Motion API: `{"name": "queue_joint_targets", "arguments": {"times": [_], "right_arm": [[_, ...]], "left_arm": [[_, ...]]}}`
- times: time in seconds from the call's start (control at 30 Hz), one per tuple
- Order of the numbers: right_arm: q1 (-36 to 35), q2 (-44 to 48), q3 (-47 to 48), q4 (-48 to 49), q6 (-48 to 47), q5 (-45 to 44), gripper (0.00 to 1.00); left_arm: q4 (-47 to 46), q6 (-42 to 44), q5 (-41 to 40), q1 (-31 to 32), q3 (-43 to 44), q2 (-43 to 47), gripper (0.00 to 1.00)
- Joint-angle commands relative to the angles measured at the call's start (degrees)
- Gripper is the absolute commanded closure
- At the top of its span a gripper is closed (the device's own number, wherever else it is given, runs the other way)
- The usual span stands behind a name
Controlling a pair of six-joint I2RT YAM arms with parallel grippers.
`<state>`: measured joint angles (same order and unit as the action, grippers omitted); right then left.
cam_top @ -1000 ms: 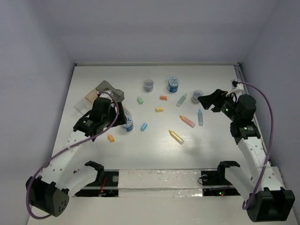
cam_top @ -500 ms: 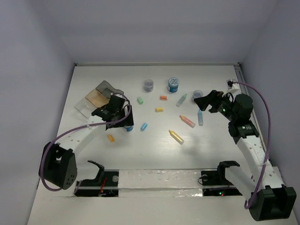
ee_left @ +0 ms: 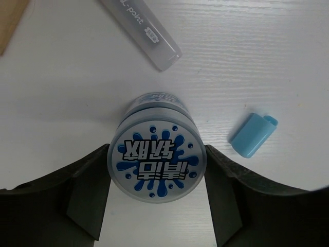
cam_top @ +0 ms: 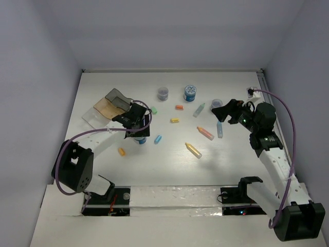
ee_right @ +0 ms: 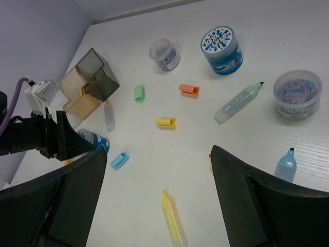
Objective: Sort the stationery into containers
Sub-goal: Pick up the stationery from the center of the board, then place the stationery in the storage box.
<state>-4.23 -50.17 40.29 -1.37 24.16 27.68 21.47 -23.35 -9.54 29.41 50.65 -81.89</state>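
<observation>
My left gripper [cam_top: 139, 131] is closed on a round blue-patterned tub [ee_left: 157, 160] that stands on the table; a jaw is on each side of its lid. The tub also shows in the top view [cam_top: 140, 139]. A blue eraser [ee_left: 253, 135] lies just right of it. My right gripper [cam_top: 226, 109] is open and empty, held above the table's right side. The dark grey box [cam_top: 117, 98], tan tray [cam_top: 105, 108] and clear tray [cam_top: 91, 118] stand at the back left, behind my left gripper.
A second blue tub [cam_top: 190, 92] and two translucent cups [cam_top: 163, 93] [cam_top: 216, 104] stand at the back. Green [cam_top: 199, 109], blue [cam_top: 219, 128], orange [cam_top: 205, 133] and yellow [cam_top: 193, 150] pens lie mid-right. Green [cam_top: 153, 109], orange [cam_top: 179, 107] and yellow [cam_top: 175, 120] erasers lie centre; another orange one [cam_top: 122, 152] lies near left.
My left arm has swung right, from beside the trays to over the blue-patterned tub. My right gripper has shifted slightly left.
</observation>
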Motion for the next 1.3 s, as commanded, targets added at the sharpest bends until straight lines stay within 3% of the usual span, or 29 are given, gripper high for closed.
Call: {"name": "queue_joint_targets", "arguments": {"times": [0.0,0.13,0.23,0.47,0.73,1.27], "right_arm": [[-0.52,0.34,0.84,1.54,-0.87,0.8,0.13],[-0.52,0.34,0.84,1.54,-0.87,0.88,0.14],[-1.04,0.16,0.84,1.54,-0.87,0.88,0.14],[-1.04,0.16,0.93,-0.11,-1.22,0.79,0.14],[-1.57,0.25,1.01,-0.65,-1.49,0.53,0.14],[-2.1,-0.01,1.01,-0.48,-1.4,1.15,0.14]], "left_arm": [[-1.61,0.5,-2.32,0.03,1.55,0.5,0.42],[-1.35,0.59,-3.9,0.03,1.46,1.38,0.59],[-1.61,0.94,-4.96,0.03,3.83,3.4,0.66],[0.94,5.68,-9.62,-4.0,27.26,-2.13,0.67],[0.41,5.16,-6.45,-16.13,42.05,-15.48,0.69],[-1.17,6.74,-12.95,-21.67,41.02,-22.09,0.69]]}}
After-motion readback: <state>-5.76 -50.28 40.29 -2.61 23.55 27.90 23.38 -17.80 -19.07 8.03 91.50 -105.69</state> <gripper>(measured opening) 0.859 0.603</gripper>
